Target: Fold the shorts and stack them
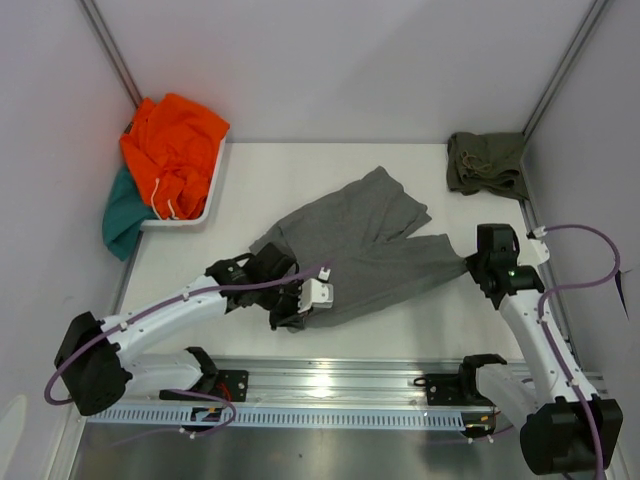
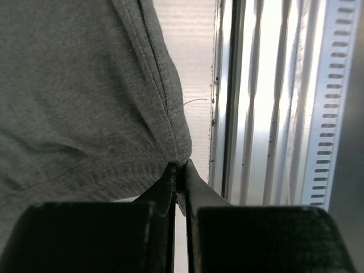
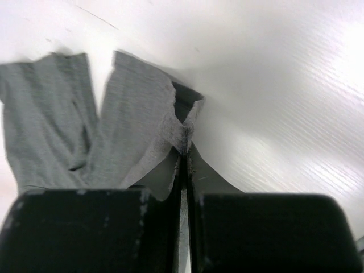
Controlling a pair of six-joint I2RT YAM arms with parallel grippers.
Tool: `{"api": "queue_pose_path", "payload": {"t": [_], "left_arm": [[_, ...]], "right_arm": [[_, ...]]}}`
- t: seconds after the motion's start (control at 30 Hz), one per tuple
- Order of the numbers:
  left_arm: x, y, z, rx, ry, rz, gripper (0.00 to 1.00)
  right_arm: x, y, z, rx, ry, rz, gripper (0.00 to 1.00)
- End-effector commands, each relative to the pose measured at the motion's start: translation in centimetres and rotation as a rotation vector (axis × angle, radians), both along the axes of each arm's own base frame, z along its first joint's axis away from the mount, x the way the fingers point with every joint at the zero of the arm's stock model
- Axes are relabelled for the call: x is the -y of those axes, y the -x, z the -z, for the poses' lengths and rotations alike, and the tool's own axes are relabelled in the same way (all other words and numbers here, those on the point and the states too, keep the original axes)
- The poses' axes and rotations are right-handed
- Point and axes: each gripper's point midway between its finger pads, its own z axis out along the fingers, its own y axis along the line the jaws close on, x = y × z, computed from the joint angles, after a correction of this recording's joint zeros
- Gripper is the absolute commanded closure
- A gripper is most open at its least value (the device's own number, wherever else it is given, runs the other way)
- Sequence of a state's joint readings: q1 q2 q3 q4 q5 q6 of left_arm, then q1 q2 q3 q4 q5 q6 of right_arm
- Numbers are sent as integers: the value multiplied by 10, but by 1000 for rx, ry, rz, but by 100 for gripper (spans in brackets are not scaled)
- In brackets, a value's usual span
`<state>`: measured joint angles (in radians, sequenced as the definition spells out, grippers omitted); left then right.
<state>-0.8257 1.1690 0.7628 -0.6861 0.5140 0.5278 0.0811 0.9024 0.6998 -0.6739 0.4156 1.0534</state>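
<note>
Grey shorts (image 1: 365, 235), soft knit with stitched hems, lie rumpled at mid-table (image 1: 300, 170). The left gripper (image 2: 181, 169) is pinched tight on their near hem corner, and the right gripper (image 3: 185, 149) is clamped on their right edge. Olive shorts (image 1: 487, 163) sit folded at the far right corner; an orange garment (image 1: 172, 150) is heaped in a white tray (image 1: 215, 180) far left, with a teal garment (image 1: 122, 215) drooping beside it.

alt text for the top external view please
From above, grey shorts are held stretched over a white table: the left gripper pinches the near edge, the right gripper the right end. Olive green shorts lie at the far right; an orange garment sits in a white tray far left, a teal garment beside it.
</note>
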Motion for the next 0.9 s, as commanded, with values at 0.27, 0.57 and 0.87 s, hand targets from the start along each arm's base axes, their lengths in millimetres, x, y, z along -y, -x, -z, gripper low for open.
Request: {"api": "queue_pose_path", "payload": {"t": [0.27, 0.57, 0.87], "left_arm": [[36, 37, -66, -185, 142, 184, 100], [43, 26, -103, -162, 225, 148, 99], [24, -14, -88, -278, 252, -30, 100]], "right_arm": [[31, -31, -66, 111, 138, 47, 100], [22, -76, -100, 165, 178, -54, 100], [-19, -146, -106, 210, 171, -155, 100]]}}
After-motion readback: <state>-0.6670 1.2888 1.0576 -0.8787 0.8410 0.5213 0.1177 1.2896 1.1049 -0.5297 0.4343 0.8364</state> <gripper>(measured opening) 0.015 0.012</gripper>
